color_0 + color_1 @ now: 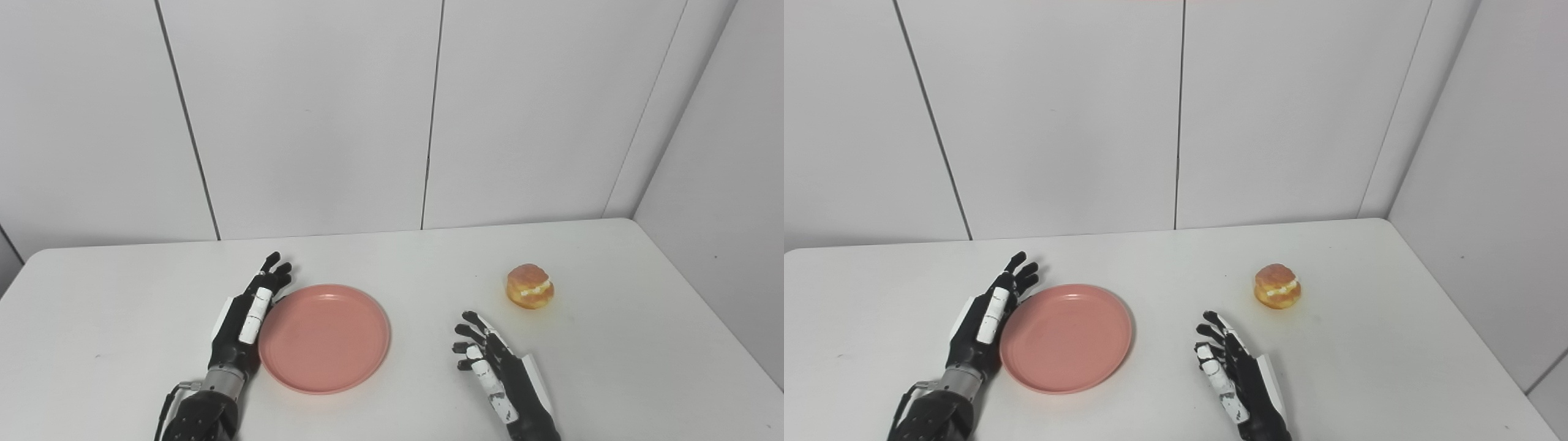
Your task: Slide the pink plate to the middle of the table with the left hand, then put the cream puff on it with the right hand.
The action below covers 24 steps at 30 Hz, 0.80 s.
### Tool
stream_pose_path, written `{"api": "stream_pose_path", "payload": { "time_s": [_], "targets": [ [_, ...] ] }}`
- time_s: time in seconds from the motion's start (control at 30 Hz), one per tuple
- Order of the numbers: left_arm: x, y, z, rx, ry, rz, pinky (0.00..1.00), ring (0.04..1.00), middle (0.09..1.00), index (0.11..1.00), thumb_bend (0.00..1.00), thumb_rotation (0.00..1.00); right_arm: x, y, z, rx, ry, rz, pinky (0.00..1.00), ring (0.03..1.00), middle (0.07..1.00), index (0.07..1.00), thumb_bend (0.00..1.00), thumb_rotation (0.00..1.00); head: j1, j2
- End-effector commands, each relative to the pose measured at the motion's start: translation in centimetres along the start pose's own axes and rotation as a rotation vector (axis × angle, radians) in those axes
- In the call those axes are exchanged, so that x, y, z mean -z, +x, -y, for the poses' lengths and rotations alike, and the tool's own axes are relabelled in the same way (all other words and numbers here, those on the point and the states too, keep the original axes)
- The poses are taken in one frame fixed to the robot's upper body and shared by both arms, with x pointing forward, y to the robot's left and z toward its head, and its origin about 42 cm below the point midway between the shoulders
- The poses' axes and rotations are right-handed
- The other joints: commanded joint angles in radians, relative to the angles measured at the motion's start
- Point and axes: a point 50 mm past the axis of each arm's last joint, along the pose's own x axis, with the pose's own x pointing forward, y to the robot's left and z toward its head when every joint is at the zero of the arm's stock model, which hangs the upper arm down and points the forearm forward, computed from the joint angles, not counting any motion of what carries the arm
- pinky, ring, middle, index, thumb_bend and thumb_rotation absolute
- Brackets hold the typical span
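Observation:
A round pink plate lies empty on the white table, left of centre. My left hand is open, its fingers stretched flat along the plate's left rim and touching it. A golden cream puff with a white cream band sits on the table to the right, apart from the plate. My right hand rests open near the front edge, fingers spread and pointing up-left, a short way below and left of the cream puff. It holds nothing.
The white table meets a white panelled wall at the back and a side wall on the right. Its rounded corners show at the far left and far right.

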Motion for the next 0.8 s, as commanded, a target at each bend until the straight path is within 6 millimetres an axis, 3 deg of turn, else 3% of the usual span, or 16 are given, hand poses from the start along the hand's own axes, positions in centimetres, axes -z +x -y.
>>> {"api": "stream_pose_path", "payload": {
  "time_s": [0.0,0.07,0.2,0.27,0.37,0.47,0.6,0.77],
  "targets": [
    [1.4,-0.6,0.8,0.012,-0.017,-0.04,0.79,0.933,0.919,0.922,0.9,0.87,-0.1,-0.9,-0.2,0.001,0.007,-0.02,0.68,0.775,0.827,0.876,0.76,1.0,0.004,0.001],
    [1.4,-0.6,0.8,0.012,-0.013,-0.041,0.79,0.93,0.918,0.923,0.9,0.87,-1.1,-0.9,0.4,0.025,-0.023,0.016,0.68,0.775,0.824,0.873,0.73,0.98,0.007,0.001],
    [1.3,-0.5,0.6,0.002,-0.019,-0.042,0.79,0.929,0.917,0.926,0.9,0.87,-3.4,-0.9,1.5,0.052,-0.159,0.082,0.65,0.765,0.816,0.871,0.79,0.89,0.008,0.001],
    [1.3,-0.5,0.5,-0.001,-0.023,-0.041,0.79,0.926,0.911,0.92,0.91,0.86,-4.6,-0.9,2.0,0.06,-0.195,0.107,0.7,0.788,0.821,0.868,0.82,0.76,0.008,0.001],
    [1.3,-0.5,0.4,0.002,-0.02,-0.044,0.79,0.925,0.913,0.92,0.92,0.87,-6.2,-0.7,2.7,0.057,-0.23,0.146,0.7,0.804,0.833,0.875,0.86,0.69,0.012,0.002],
    [1.3,-0.6,0.2,0.002,-0.014,-0.045,0.78,0.923,0.914,0.92,0.91,0.87,-8.2,-0.3,3.6,0.052,-0.296,0.206,0.68,0.816,0.851,0.889,0.89,0.67,0.009,0.004],
    [1.3,-0.4,0.3,0.004,-0.016,-0.047,0.79,0.921,0.913,0.923,0.9,0.87,-10.0,0.4,4.5,0.053,-0.345,0.253,0.65,0.829,0.885,0.909,0.93,0.58,0.007,0.002],
    [1.3,-0.2,0.7,0.019,-0.023,-0.045,0.81,0.931,0.918,0.923,0.91,0.86,-11.8,1.8,6.0,0.053,-0.42,0.328,0.73,0.847,0.898,0.894,1.0,0.41,0.012,-0.002]
  ]
}}
